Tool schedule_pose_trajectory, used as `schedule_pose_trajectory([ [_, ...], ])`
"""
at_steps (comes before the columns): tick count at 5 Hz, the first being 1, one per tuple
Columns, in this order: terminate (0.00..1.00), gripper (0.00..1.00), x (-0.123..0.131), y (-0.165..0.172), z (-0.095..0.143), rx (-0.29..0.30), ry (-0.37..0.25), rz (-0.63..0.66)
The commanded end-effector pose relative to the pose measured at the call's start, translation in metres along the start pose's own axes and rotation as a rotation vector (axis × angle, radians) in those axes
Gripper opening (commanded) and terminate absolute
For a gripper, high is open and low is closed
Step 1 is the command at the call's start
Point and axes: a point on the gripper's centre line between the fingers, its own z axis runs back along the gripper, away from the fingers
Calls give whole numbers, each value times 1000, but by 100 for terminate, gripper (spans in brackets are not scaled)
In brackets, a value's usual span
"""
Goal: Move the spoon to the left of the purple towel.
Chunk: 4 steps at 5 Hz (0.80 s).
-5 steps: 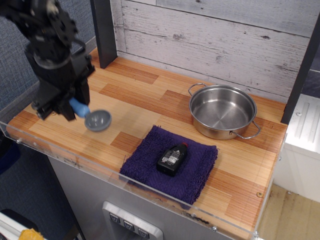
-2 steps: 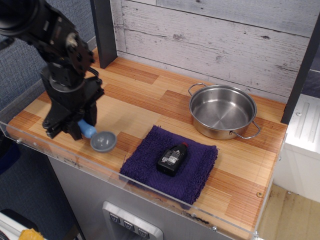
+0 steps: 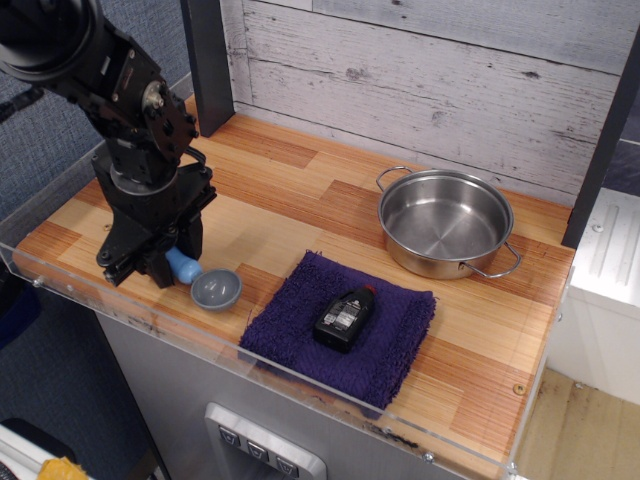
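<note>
The spoon (image 3: 208, 284) has a light-blue handle and a round grey bowl. It sits low at the wooden counter, just left of the purple towel (image 3: 345, 330). My black gripper (image 3: 160, 266) is shut on the spoon's handle, with the bowl sticking out to the right toward the towel. I cannot tell whether the bowl touches the counter. The towel lies near the counter's front edge with a small black bottle (image 3: 345, 316) lying on it.
A steel pan (image 3: 445, 222) with two handles stands at the back right. A clear acrylic rim (image 3: 200, 345) runs along the counter's front edge. A dark post (image 3: 208, 62) stands at the back left, and a plank wall is behind.
My gripper has carried the spoon down and to the right, from the counter's left part to a spot right beside the towel's left edge, and lower toward the surface.
</note>
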Motion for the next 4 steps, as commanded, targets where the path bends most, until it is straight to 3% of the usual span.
schedule_pose_trajectory([
  [1,0,100,5,3,10,-14,29,17],
  [3,0,100,8,2,18,-30,38,27],
  [4,0,100,19,-6,43,-127,33,36],
])
